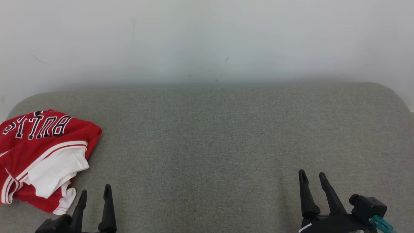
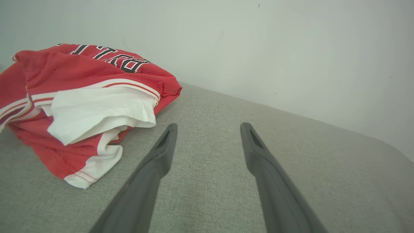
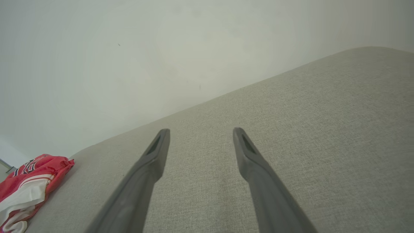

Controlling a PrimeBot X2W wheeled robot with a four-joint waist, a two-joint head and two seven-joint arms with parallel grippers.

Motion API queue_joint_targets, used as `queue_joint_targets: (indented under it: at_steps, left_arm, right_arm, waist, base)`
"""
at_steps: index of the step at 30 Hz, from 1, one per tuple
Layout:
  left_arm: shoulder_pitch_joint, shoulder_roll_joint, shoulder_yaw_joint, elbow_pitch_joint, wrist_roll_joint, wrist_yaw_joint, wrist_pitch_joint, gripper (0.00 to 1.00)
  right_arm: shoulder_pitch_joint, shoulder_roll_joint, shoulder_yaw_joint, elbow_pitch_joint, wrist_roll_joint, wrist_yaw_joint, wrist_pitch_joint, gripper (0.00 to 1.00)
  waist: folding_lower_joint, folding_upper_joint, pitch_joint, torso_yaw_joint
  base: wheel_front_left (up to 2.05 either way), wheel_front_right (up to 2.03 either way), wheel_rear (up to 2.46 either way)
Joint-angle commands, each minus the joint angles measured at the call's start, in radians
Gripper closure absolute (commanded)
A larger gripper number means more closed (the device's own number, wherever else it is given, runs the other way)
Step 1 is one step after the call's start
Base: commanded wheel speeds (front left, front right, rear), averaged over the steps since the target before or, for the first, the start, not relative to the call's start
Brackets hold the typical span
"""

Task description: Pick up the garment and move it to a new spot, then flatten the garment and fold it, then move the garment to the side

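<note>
The garment (image 1: 42, 155) is a red and white jersey with black lettering, lying crumpled at the far left of the grey fabric surface (image 1: 210, 139). In the left wrist view the garment (image 2: 81, 106) sits just left of and beyond my fingertips. My left gripper (image 1: 95, 192) stands open near the front edge, right of the garment's lower hem and apart from it; between its fingers (image 2: 208, 127) is bare fabric. My right gripper (image 1: 312, 174) is open at the lower right, far from the garment (image 3: 29, 184), with nothing between its fingers (image 3: 200, 131).
A pale wall (image 1: 207, 38) rises right behind the surface's far edge. The surface has rounded back corners (image 1: 385, 89). The grey fabric stretches bare from the garment to the right end.
</note>
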Motion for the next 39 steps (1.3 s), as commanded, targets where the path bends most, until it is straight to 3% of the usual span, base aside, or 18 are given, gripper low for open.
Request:
queue_joint_targets:
  at_steps: [1,39]
  left_arm:
    - [0.008,0.006,0.004,-0.003,0.026,0.003,-0.009,0.00]
    - [0.037,-0.034,0.082,-0.004,0.348,-0.045,-0.092,0.00]
  right_arm:
    - [0.003,-0.003,-0.003,-0.004,-0.027,0.005,-0.008,0.00]
    - [0.028,-0.003,0.005,0.026,-0.321,0.006,-0.091,0.00]
  waist:
    - [0.0000,0.0000,-0.001,0.000]
    - [0.0000,0.0000,-0.006,-0.009]
  base:
    - [0.00,0.00,0.00]
    - [0.00,0.00,0.00]
